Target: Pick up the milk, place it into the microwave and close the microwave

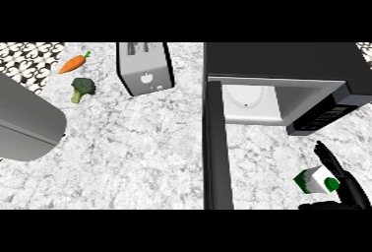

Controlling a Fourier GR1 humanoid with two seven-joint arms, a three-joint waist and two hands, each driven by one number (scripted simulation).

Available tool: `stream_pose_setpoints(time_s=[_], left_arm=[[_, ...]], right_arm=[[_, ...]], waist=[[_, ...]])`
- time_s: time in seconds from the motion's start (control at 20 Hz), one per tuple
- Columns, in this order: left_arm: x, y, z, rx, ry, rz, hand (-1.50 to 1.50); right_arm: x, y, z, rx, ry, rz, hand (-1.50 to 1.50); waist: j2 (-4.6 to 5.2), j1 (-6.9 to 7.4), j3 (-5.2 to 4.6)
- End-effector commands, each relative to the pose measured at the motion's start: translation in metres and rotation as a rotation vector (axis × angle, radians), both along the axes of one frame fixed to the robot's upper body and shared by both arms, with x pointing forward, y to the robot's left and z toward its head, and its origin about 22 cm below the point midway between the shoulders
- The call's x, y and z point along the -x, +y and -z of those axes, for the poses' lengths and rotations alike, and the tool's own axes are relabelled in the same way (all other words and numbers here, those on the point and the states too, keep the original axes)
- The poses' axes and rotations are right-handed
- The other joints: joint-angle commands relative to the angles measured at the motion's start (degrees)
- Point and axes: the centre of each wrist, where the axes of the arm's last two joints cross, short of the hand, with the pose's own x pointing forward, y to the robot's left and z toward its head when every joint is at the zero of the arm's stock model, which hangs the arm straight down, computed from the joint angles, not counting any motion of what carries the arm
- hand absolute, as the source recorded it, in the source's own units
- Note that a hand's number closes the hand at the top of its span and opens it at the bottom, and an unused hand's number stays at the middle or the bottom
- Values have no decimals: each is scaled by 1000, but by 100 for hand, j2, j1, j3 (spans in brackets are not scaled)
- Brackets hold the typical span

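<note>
The milk [315,179] is a small white carton with green patches, sitting on the counter at the lower right, in front of the microwave. My right hand [347,187] is against its right side, fingers stretched past it toward the microwave and the thumb curled below the carton at the view's lower edge. The black microwave [291,61] stands at the upper right with its door [216,147] swung wide open toward me, showing the white inside [251,102]. My left hand does not show.
A silver toaster [145,68] stands left of the microwave. A carrot [73,63] and a broccoli [82,88] lie at the upper left. A large grey rounded object [25,120] fills the left edge. The open door splits the counter [138,152] in two.
</note>
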Motion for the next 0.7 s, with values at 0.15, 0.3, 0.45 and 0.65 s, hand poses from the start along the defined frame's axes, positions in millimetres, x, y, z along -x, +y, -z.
stream_pose_setpoints(time_s=[0.15,0.3,0.45,0.65], left_arm=[[7,-4,-19,63,-83,42,-150],[7,-2,-15,55,-89,30,-150],[7,-3,-15,51,-84,43,-150],[6,0,-12,61,-97,38,-150]], right_arm=[[-14,9,7,-186,-75,-87,150],[-20,21,10,-165,-62,-148,150],[-13,35,22,-177,-96,-152,150],[-32,62,22,-191,-133,-185,150]], waist=[[24,-4,8],[25,11,6],[31,-18,12],[34,-7,9]])
